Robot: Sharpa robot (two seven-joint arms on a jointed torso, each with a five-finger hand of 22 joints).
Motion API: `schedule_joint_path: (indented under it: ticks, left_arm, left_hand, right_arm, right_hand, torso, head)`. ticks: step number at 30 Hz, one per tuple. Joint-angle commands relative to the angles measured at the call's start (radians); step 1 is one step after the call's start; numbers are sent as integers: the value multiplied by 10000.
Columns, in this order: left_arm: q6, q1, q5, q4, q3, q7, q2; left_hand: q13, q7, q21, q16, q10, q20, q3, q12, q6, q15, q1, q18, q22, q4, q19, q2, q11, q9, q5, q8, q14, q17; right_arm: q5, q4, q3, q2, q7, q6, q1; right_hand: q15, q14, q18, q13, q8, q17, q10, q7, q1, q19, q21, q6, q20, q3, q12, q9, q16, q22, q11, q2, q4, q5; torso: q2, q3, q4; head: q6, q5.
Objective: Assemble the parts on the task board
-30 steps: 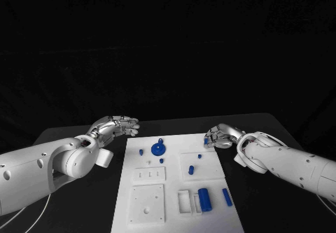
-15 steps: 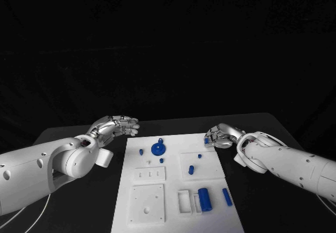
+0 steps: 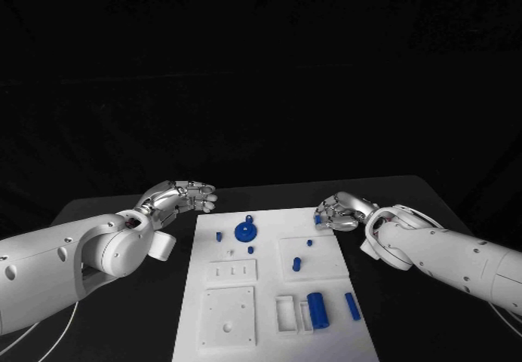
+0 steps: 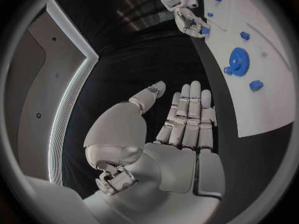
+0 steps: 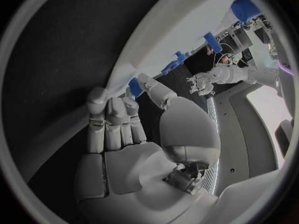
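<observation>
Right hand: positioned at the far right corner of the task board. Its fingers are curled in, and the thumb and a fingertip close on a small blue part at the board's edge. The right wrist view shows the same part at the fingertips, against the board's rim; the hold looks like a pinch, though the contact is partly hidden by the fingers themselves.

Left hand: off the board, above the surface beside the board's far left corner. In the left wrist view the palm is flat, the fingers extended side by side and the thumb held apart. It holds nothing and touches nothing.

Task board contents, head view: a blue gear lies near the far left, with a small blue peg just beside it and another small blue piece just nearer. A small blue stud and a blue oblong piece stand on the raised white square at mid-right. At the near end, a blue cylinder lies beside a white open holder, and a slim blue bar lies to its right. Two white plates occupy the left side: one with slots, one with a round hole.

Nothing stands between either hand and the board.

The surface is black and matte. The room behind is dark; no detail can be made out.
</observation>
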Motion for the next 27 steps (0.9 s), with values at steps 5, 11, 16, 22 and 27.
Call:
schedule_joint_path:
  ticks: [5,11,16,22,27]
  left_arm:
    - [373,11,-555,41,14,-540,29]
    - [231,21,-773,75,24,-1272,134]
    - [247,105,-1163,125,28,-2109,268]
    - [315,263,-1684,240,28,-3019,429]
    - [389,360,-2135,380,27,-3700,546]
  left_hand:
    - [208,-142,287,592,820,-260,-154,326,531,-370,-252,-4,2,82,401,154,-341,132,-78,140,745,355]
    - [509,-301,799,1626,1771,-655,-302,666,967,-918,-565,93,62,155,1213,95,-760,193,-199,112,1581,946]
    - [972,-515,1332,2665,2711,-1038,-432,1087,1283,-1441,-869,221,121,327,1995,-52,-1121,223,-510,31,2158,1569]
    - [1510,-687,1752,3463,3335,-1361,-650,1509,1478,-1827,-1417,291,125,729,2541,-512,-1351,238,-1398,-118,2559,1990]
    - [1786,-753,1918,3784,3483,-1493,-744,1755,1507,-1970,-1667,314,118,944,2731,-714,-1407,254,-1432,-193,2681,2147]
  right_arm:
    - [-449,498,8,-64,-521,-182,182]
    - [-1072,1042,9,0,-1266,-87,577]
    - [-1493,1587,10,136,-1856,51,822]
    - [-1872,2116,11,374,-2539,169,960]
    - [-2121,2461,11,561,-2868,221,987]
  right_hand:
    - [-110,32,895,-7,54,29,65,133,-179,108,59,284,-16,24,38,142,-18,174,-71,-21,12,9]
    - [-131,50,895,-10,62,36,105,111,-237,144,79,324,-36,3,37,165,-13,172,-92,-64,6,-45]
    - [-147,59,895,-12,68,43,140,94,-253,167,86,360,-54,16,35,182,-11,165,-110,-133,8,-73]
    - [-165,72,895,-19,71,52,188,74,-289,197,86,407,-67,67,28,200,-9,152,-129,-215,45,-57]
    - [-171,85,895,-27,57,55,216,66,-306,219,79,425,-69,148,10,208,-13,139,-137,-278,89,5]
  torso:
    - [-18,-18,-18]
    - [-41,-12,-13]
    - [-81,-29,-10]
    - [-176,-40,-2]
    - [-244,-55,20]
  head:
    - [48,23]
    - [133,61]
    - [173,118]
    - [173,224]
    - [129,357]
